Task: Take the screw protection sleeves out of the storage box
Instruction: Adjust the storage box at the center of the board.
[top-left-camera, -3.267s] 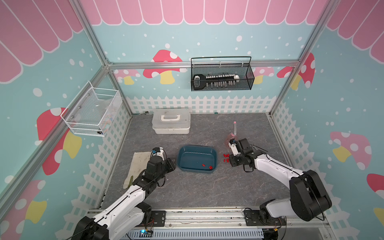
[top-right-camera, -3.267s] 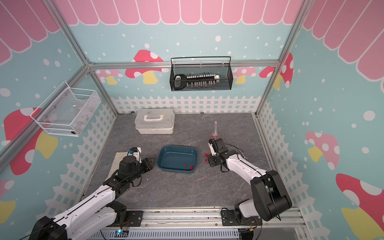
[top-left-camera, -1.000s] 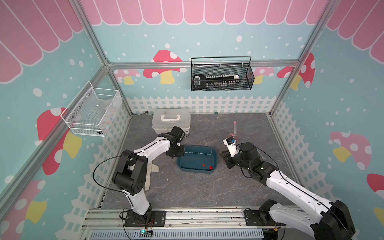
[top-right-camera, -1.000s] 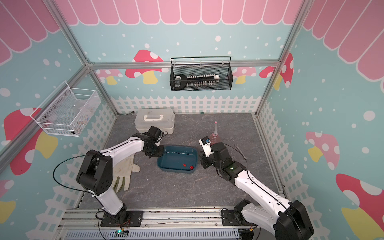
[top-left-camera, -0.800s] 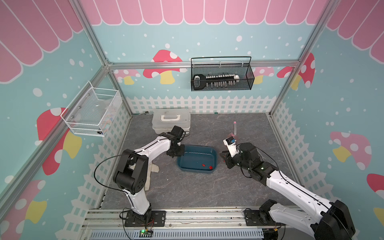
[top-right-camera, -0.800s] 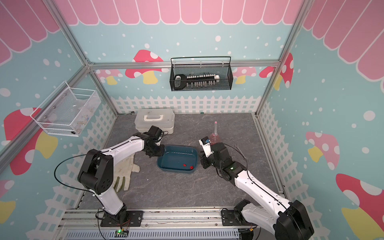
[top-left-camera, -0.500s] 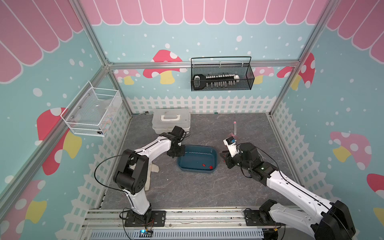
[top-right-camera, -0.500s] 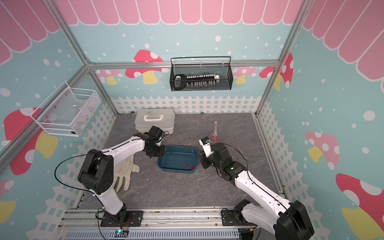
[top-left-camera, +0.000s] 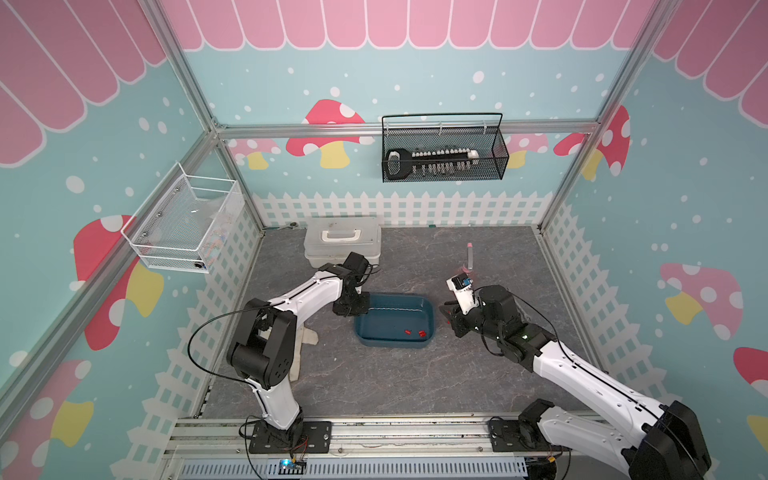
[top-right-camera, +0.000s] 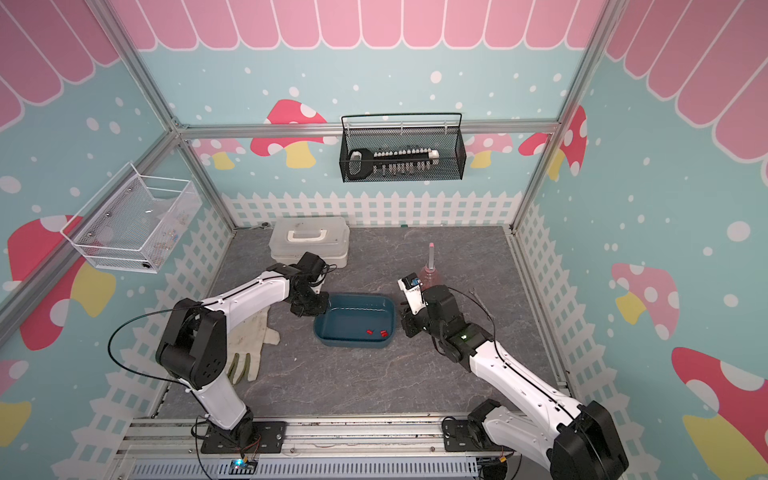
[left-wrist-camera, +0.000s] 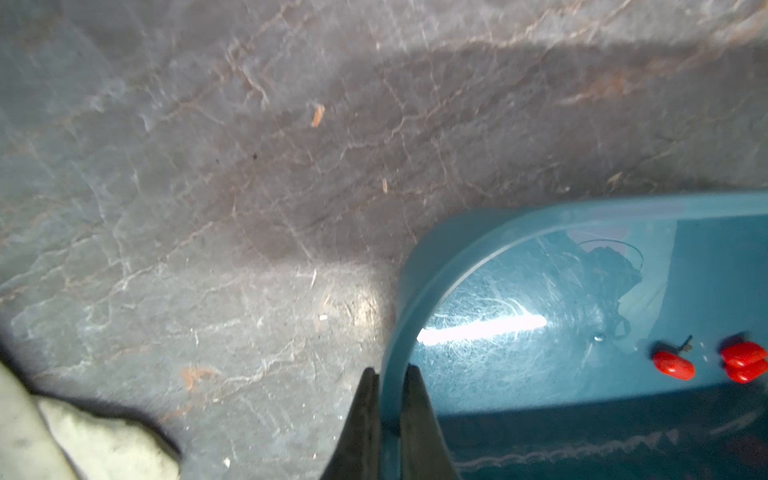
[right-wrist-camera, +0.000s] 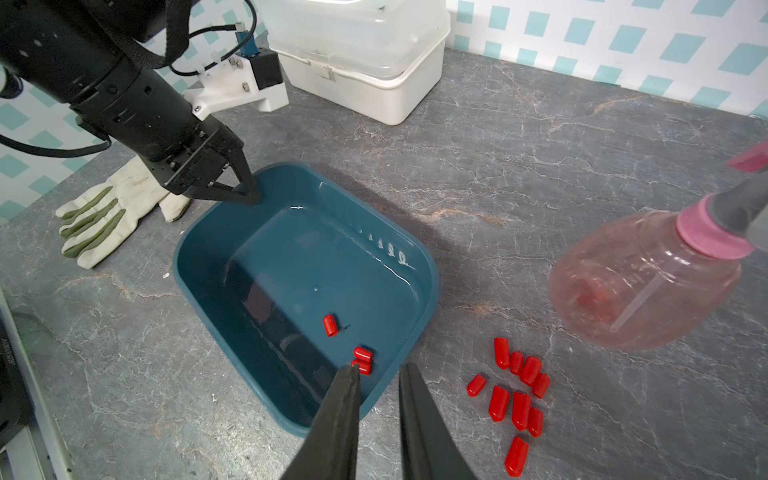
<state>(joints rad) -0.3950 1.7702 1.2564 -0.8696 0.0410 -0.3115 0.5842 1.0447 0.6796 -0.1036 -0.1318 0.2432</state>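
The left gripper (left-wrist-camera: 390, 374) is clenching the storage box (top-left-camera: 392, 343) rim at its 10 o'clock corner in both top views. The right gripper (right-wrist-camera: 378, 370) is hovering at the box's 3 o'clock end, jaws slightly parted and empty. Three screw protection sleeves (right-wrist-camera: 330, 325) are lying inside toward 5 o'clock. A cluster of sleeves (right-wrist-camera: 520, 405) is lying on the table (right-wrist-camera: 540, 166) just beside the box.

Grey marbled desk (top-right-camera: 374, 382): teal storage box (top-right-camera: 345, 316) ctr, white case (top-right-camera: 309, 245) behind, glove (top-right-camera: 249, 332) left, pink bottle (top-right-camera: 430, 272) + red sleeves (right-wrist-camera: 521, 405) right.
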